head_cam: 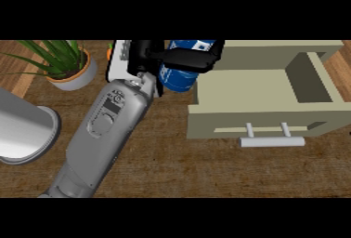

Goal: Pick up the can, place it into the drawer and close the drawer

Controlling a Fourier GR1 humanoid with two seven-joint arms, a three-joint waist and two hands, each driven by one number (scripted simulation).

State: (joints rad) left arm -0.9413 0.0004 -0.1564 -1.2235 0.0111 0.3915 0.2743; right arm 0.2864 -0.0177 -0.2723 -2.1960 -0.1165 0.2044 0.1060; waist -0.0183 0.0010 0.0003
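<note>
One robot hand (179,59) is in view, on a grey forearm that enters from the lower edge at about 7 o'clock and runs up toward 12 o'clock; which arm it is cannot be settled from this view (it is taken here as the left, since it comes in left of centre). Its black fingers are curled round the blue can (179,74), which sits high in the view, just left of the drawer (247,93) and apparently clear of the desk (205,172). The drawer stands pulled open at 2 o'clock, its pale floor bare and its handle (272,141) facing 6 o'clock. A potted plant (65,62) stands at 10 o'clock, a grey round container (24,135) at 9 o'clock, and a white object (120,58) lies partly hidden behind the hand. Assessment: the pick-up appears done. Outstanding: carry the can toward 3 o'clock over the drawer, release it inside, push the drawer shut.
</note>
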